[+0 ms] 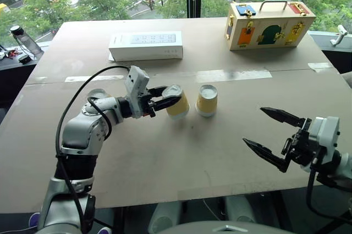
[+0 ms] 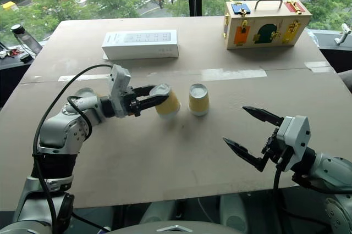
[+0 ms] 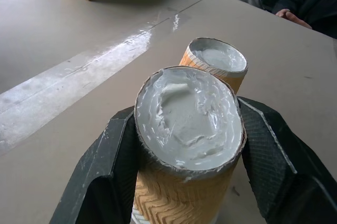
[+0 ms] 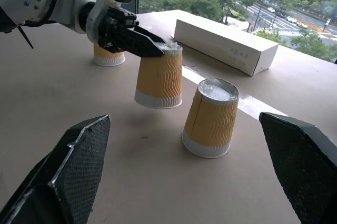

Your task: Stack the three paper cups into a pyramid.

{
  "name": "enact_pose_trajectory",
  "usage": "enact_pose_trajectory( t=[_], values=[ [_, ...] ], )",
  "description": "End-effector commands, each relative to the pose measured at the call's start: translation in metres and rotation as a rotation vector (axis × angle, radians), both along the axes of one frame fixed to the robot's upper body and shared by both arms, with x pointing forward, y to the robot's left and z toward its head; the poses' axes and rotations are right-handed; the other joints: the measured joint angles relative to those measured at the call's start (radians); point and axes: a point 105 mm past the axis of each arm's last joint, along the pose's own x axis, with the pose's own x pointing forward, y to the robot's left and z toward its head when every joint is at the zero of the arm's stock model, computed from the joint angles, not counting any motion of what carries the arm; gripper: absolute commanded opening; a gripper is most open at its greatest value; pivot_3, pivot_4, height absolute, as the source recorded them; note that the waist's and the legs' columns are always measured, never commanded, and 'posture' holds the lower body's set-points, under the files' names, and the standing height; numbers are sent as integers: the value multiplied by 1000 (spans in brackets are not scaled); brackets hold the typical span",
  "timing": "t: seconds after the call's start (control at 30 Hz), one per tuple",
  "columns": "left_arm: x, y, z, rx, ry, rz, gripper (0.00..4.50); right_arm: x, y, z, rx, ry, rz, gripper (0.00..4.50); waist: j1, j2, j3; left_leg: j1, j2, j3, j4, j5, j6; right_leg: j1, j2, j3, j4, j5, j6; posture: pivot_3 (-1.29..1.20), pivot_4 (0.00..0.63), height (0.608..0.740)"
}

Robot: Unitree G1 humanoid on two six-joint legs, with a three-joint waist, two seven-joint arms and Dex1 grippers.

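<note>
The third cup [image 4: 109, 54] is half hidden behind the left gripper [image 4: 158, 45], its top covered. The held cup [image 3: 185, 145] is cut off at its rim end by the frame edge. Print on the white box [image 1: 146, 45] beyond the cups is too small to be read.

Lifted cup [image 4: 158, 77] just left of standing cup [image 4: 210, 118]; third cup [image 4: 109, 56] further left; box [image 1: 146, 45] behind
</note>
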Motion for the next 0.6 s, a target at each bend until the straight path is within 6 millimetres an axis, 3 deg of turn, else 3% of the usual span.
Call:
enact_pose_trajectory(
  t=[0.03, 0.6],
  values=[
    [3, -7, 4, 30, -73, -26, 2188, -8, 0, 10, -4, -61, -12, 4500, 0, 0, 0, 0, 0, 0, 0, 0, 0, 0, 0, 0, 0, 0, 0, 0, 150, 740],
    [18, -26, -5, 46, -121, -67, 2188, -19, -4, 2, -30, -43, -79, 4500, 13, 0, 0, 0, 0, 0, 1, 0, 0, 0, 0, 0, 0, 0, 0, 0, 150, 740]
  ],
)
